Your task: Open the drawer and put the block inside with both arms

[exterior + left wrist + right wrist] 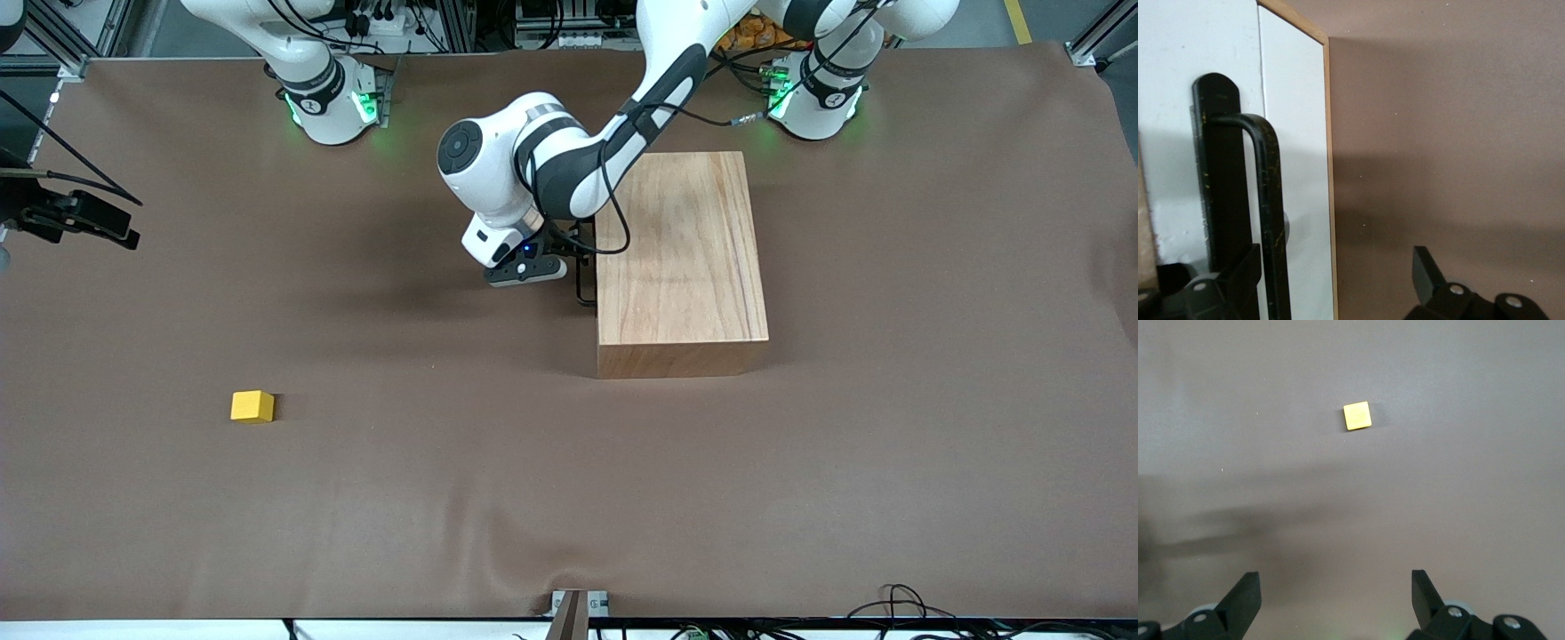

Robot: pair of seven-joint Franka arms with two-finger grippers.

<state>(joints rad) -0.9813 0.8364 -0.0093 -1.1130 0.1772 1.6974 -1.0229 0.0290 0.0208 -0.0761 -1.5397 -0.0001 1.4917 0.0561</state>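
The wooden box (680, 258) stands in the middle of the table, its drawer shut. The drawer's white front (1295, 167) faces the right arm's end, with its black U-shaped handle (1265, 200). My left gripper (576, 265) is at this front, open; in the left wrist view (1337, 252) the handle stands between its fingers, close to one finger (1238, 280). The yellow block (252, 406) lies on the table toward the right arm's end, nearer to the front camera than the box. My right gripper (1336, 575) is open and empty, high over the table, with the block (1357, 415) below.
A brown cloth (800, 462) covers the table, with wrinkles at the edge nearest the front camera. A black device (80, 218) juts in at the right arm's end. The two green-lit bases (333, 102) stand along the farthest edge.
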